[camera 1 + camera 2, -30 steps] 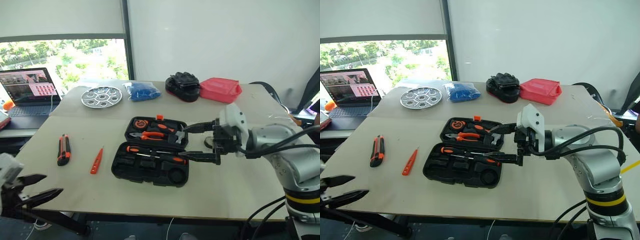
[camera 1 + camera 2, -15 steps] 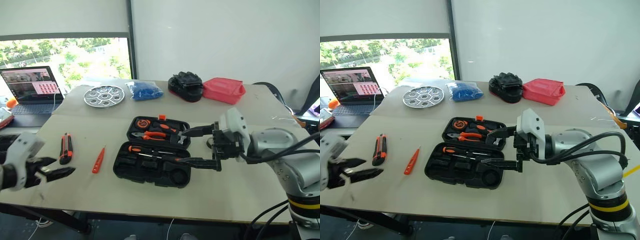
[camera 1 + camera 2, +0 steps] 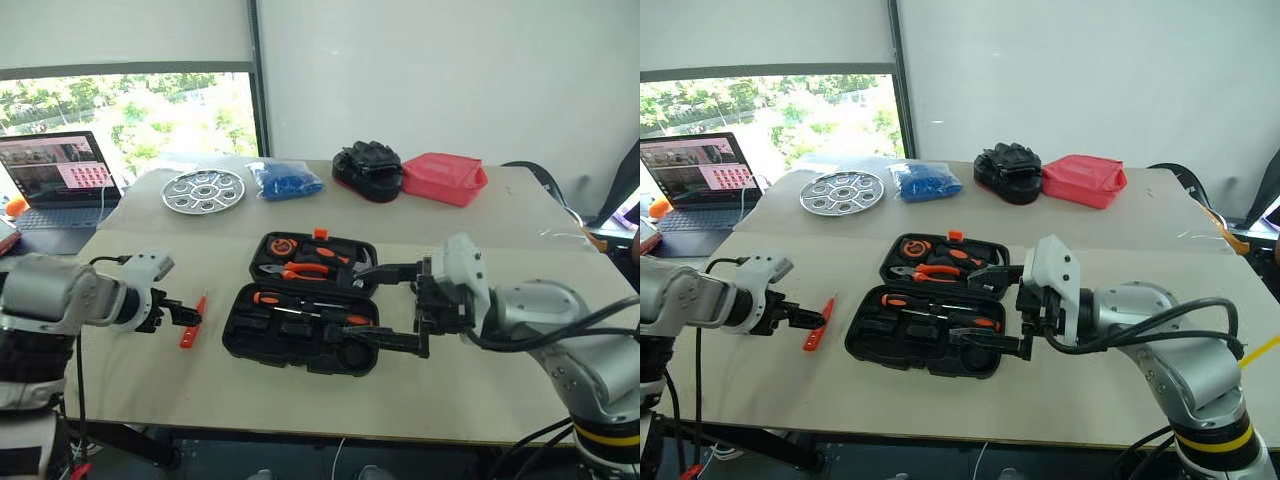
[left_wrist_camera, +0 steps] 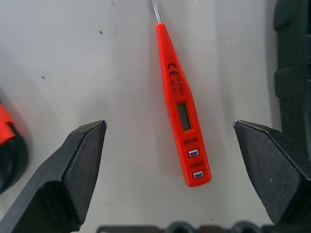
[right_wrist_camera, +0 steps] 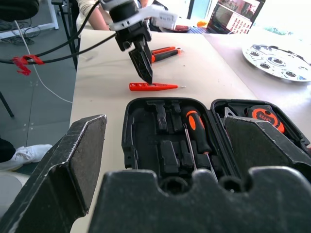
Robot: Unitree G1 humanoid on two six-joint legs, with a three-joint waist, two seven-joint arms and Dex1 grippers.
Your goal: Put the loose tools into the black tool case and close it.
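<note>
One slim orange tester screwdriver (image 4: pixel 183 109) with grey display window.

A matt black moulded plastic tool case (image 3: pixel 300 328) is seen on a smooth, matt pale table (image 3: pixel 450 380). Beside the case, a glossy orange plastic tester screwdriver (image 4: pixel 182 108) is shown. Beyond the case, a shiny metal tray (image 3: pixel 203 191) is seen.

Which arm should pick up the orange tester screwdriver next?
Probably the left. The left gripper is open right above the tester screwdriver, a finger on each side. The right gripper hovers open over the black tool case, farther off.
</note>
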